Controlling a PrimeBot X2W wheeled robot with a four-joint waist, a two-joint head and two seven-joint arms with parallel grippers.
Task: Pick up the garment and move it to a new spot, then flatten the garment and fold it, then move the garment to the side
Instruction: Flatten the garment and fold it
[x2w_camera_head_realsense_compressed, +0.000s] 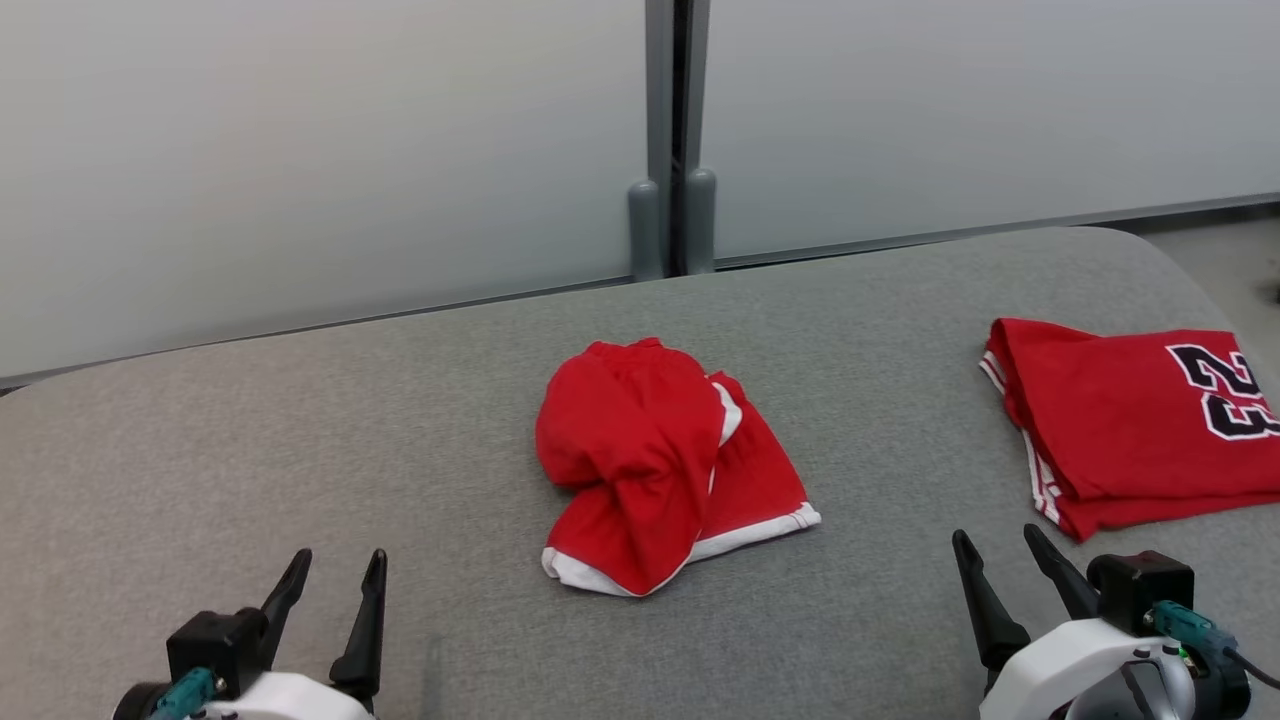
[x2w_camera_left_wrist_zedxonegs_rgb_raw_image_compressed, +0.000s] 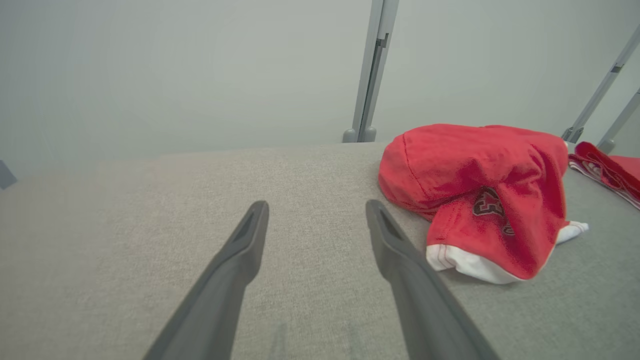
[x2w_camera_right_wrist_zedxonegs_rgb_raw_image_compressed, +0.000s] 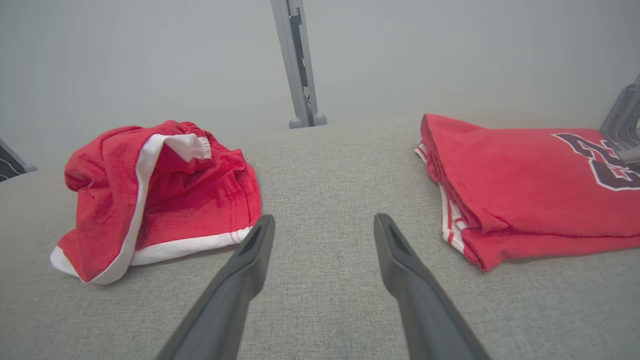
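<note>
While moving near the frame's lower corners, spread wide and empty: left gripper (x2w_camera_head_realsense_compressed: 340, 556) and right gripper (x2w_camera_head_realsense_compressed: 996, 534). Crumpled at frame centre on grey table (x2w_camera_head_realsense_compressed: 300, 450), apart from both: red garment (x2w_camera_head_realsense_compressed: 640, 460) with white trim. Folded at right edge: red jersey (x2w_camera_head_realsense_compressed: 1120, 430).

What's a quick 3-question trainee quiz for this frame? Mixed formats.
1. Fill in: the number printed on the folded jersey is ___.
2. True or false: the left gripper and right gripper are both open and empty.
3. Multiple choice: the crumpled shorts lie
A. on top of the jersey
B. mid table, apart from the jersey and both grippers
C. hanging off the table's edge
Key: 1 is 23; 2 is true; 3 is B.
</note>
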